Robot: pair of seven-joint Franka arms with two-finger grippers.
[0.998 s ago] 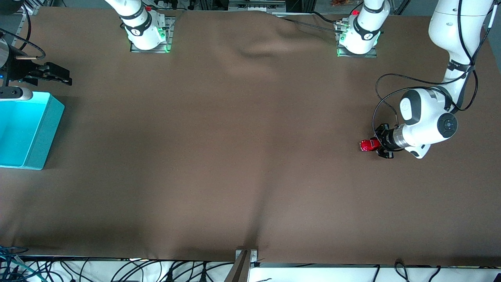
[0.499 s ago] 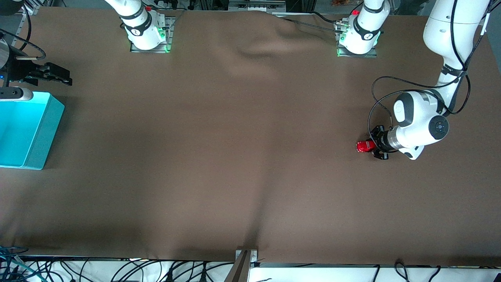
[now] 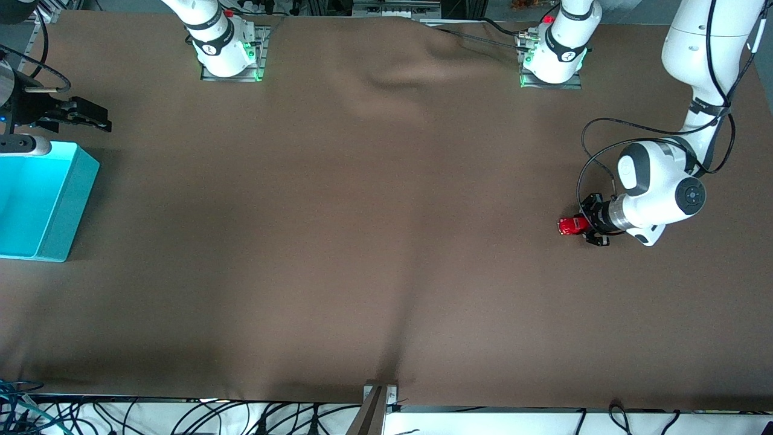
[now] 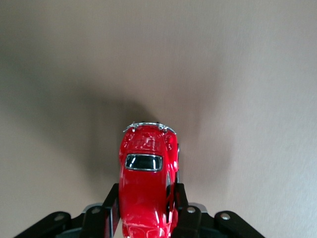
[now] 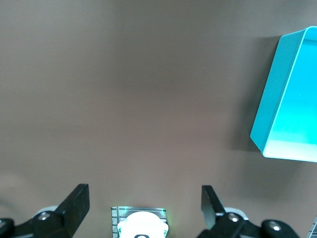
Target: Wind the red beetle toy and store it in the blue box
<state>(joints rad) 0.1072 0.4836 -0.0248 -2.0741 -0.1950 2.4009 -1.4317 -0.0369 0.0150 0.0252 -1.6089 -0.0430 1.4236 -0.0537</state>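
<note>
Left gripper (image 3: 584,226), clamped on the red beetle toy (image 3: 567,225), has dragged it back toward its own table end, winding; right gripper (image 5: 143,203) waits wide open, empty, near the blue box (image 3: 57,199)

A robotics laboratory is indicated. Two white arm bases (image 3: 226,51) and (image 3: 552,57) are bolted on metal plates along the top of the frame, with green status lights lit at their feet. The table (image 3: 338,241) is covered edge to edge by a plain brown cloth, wrinkled at upper centre. Bundles of black and blue cables (image 3: 181,417) are seen along the bottom edge, and aluminium framing (image 3: 392,7) with more wiring is visible at top centre.
</note>
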